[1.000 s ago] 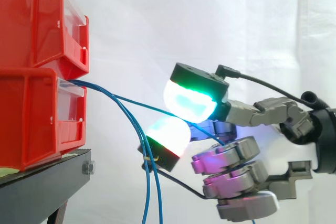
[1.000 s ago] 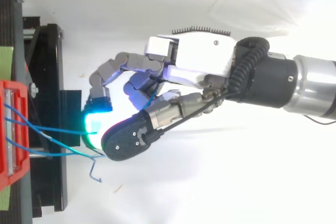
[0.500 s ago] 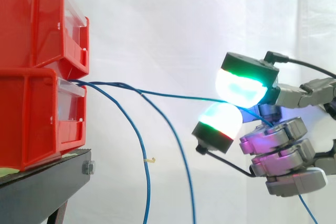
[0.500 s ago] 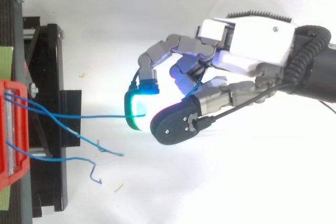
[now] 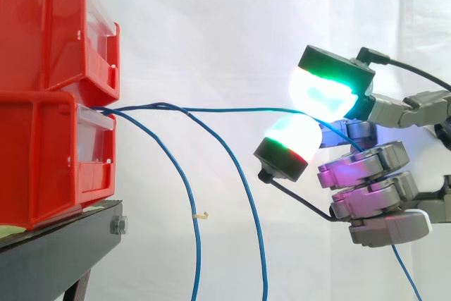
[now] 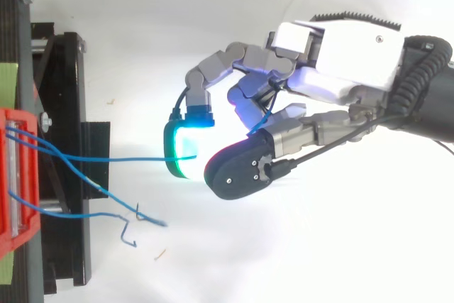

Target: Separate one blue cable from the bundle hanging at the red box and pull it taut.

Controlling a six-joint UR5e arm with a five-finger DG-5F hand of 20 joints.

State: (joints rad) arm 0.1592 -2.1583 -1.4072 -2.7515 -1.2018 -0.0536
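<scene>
Several thin blue cables leave the front of the lower red bin [image 5: 42, 167]. One blue cable [image 5: 232, 110] runs almost level and nearly straight from the bin to my hand [image 5: 366, 195]. It is pinched between two glowing fingertips [image 5: 325, 95], with the lower pad [image 5: 294, 140] just beneath it. Its loose tail drops out below the hand at the lower right. From above, the same cable [image 6: 135, 159] stretches from the red bin [image 6: 18, 196] to the green-lit pad of my hand [image 6: 340, 54]. Two other blue cables [image 5: 190, 202] hang slack in long curves beside the bin.
The bins stand stacked on a black stand [image 5: 63, 244], with a second red bin [image 5: 42, 26] on top. In the top view the slack cable ends [image 6: 131, 235] lie curled past the edge of the stand [image 6: 67, 104]. A white curtain is behind.
Over the last second my hand moved right, away from the bins, drawing one cable out of the bundle. The cable went from sloping to nearly level. One of the other two swung out to the right, and both hang free.
</scene>
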